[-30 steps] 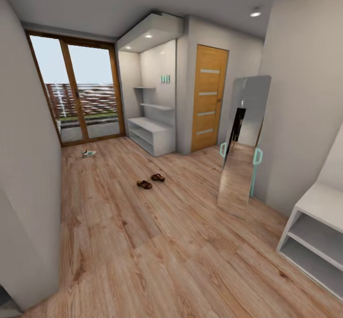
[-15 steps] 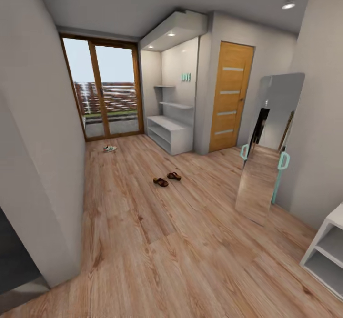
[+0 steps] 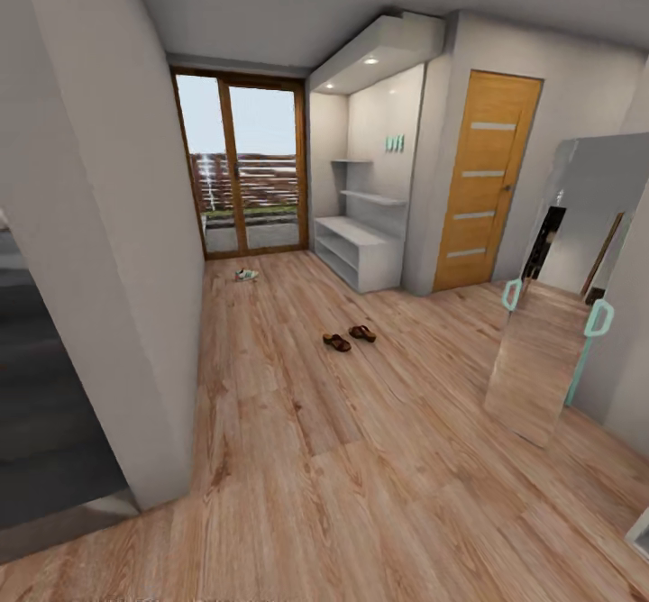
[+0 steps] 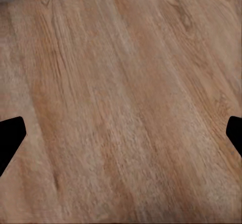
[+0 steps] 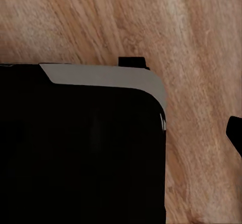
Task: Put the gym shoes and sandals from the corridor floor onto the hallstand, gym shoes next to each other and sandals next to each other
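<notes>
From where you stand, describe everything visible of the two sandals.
The two sandals are small, dark brown and low, with what looks like strap uppers; finer detail is too small to tell. They lie flat on the corridor floor near mid-corridor, side by side with a narrow gap, one set a little farther from the camera than the other. Nothing but the wood-grain planks touches them. The hallstand stands beyond them along the right side of the corridor.

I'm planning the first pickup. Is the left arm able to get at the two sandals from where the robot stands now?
Probably not yet. The two sandals lie well ahead on the corridor floor, with a long stretch of bare planks between. The left gripper hangs open over bare floor. The way looks free for driving closer.
</notes>
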### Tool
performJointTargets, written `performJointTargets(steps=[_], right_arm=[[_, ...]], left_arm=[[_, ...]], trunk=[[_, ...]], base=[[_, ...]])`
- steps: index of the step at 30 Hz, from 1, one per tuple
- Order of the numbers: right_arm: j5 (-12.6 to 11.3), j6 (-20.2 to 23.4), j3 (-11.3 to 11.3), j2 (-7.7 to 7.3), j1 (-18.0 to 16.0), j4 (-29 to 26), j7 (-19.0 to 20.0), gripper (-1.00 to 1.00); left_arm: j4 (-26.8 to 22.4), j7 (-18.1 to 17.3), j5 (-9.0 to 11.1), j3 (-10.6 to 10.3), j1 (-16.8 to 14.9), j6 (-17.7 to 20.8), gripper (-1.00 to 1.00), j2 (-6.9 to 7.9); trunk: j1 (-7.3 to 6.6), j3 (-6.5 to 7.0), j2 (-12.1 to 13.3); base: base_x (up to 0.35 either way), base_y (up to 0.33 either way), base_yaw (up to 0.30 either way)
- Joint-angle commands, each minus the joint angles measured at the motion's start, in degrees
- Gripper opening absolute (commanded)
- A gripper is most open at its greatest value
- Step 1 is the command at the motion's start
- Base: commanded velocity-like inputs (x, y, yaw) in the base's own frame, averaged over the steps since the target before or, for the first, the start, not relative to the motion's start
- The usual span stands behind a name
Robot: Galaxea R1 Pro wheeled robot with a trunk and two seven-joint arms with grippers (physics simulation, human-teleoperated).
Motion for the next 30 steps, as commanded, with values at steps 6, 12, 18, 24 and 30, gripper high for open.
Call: performJointTargets(steps=[6,12,18,24,30], right_arm=[[-0.1,-0.1,-0.2,0.07,0.0,-7.7,-0.1,1.0],[-0.1,-0.1,-0.2,0.01,0.0,-12.4,-0.1,1.0],[-0.1,-0.1,-0.2,-0.01,0.0,-12.9,-0.1,1.0],[-0.1,0.0,-0.2,-0.07,0.0,-12.9,0.0,1.0],[-0.1,-0.1,-0.2,-0.04,0.0,-12.9,0.0,1.0]], left_arm=[[-8.0,0.0,-0.1,-0.1,-0.3,-0.2,1.0,-1.36],[-8.7,0.0,0.1,0.0,-0.3,-0.2,1.0,-1.38],[-8.6,0.1,0.2,0.1,-0.3,-0.2,1.0,-1.17],[-8.6,0.1,0.1,0.0,-0.3,-0.1,1.0,-1.22],[-8.6,0.1,0.1,0.0,-0.3,-0.1,1.0,-1.24]], trunk=[[0.0,-0.2,0.0],[0.0,-0.34,0.0],[0.0,-0.48,0.0],[0.0,-0.63,0.0],[0.0,-0.72,0.0]], base=[[0.0,0.0,0.284],[0.01,0.0,0.284],[0.167,-0.045,0.284],[0.262,-0.214,0.281],[0.275,-0.259,0.148]])
